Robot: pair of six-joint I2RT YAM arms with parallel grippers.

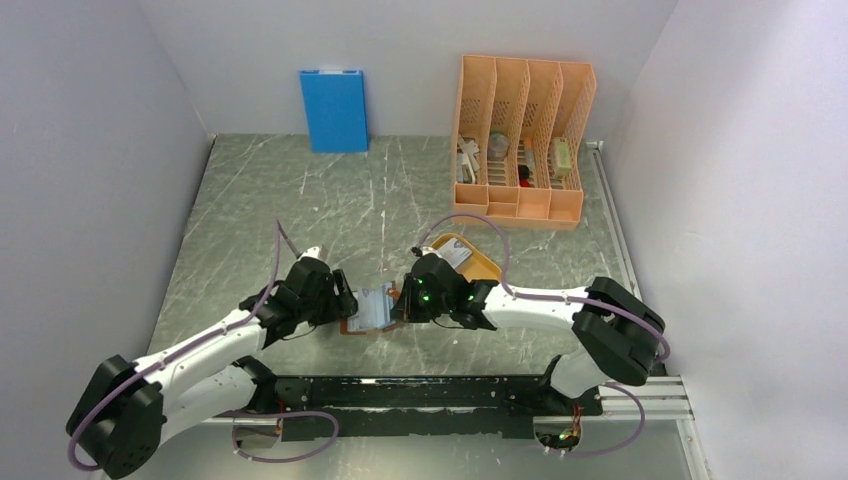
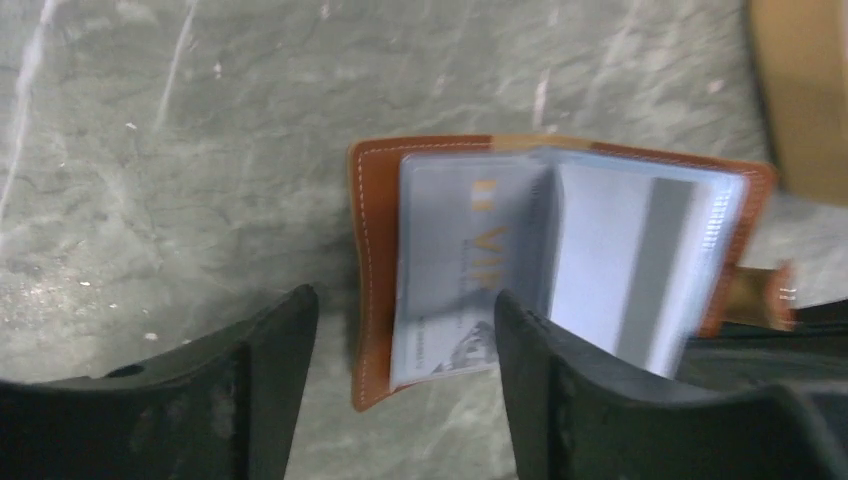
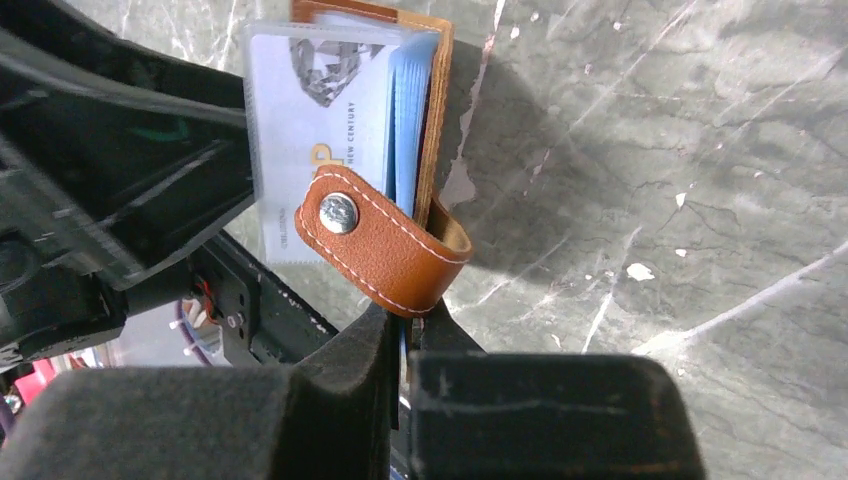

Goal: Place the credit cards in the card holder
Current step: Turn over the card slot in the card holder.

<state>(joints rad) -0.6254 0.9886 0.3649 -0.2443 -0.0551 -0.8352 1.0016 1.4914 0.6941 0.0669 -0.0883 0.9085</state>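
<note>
Card holder (image 1: 368,310) lies open on the table (image 1: 280,200) between the two pincers, its long axis seemingly running from one toward the other. Right pincer (image 3: 400,335) is pressed together on the clear sleeves beside the strap (image 3: 385,255) at its right end. Left pincer (image 2: 405,320) stands spread just beside its left half, touching nothing. One pale card (image 2: 460,260) sits in a clear sleeve. Judging by this, the left arm is the free one.
</note>
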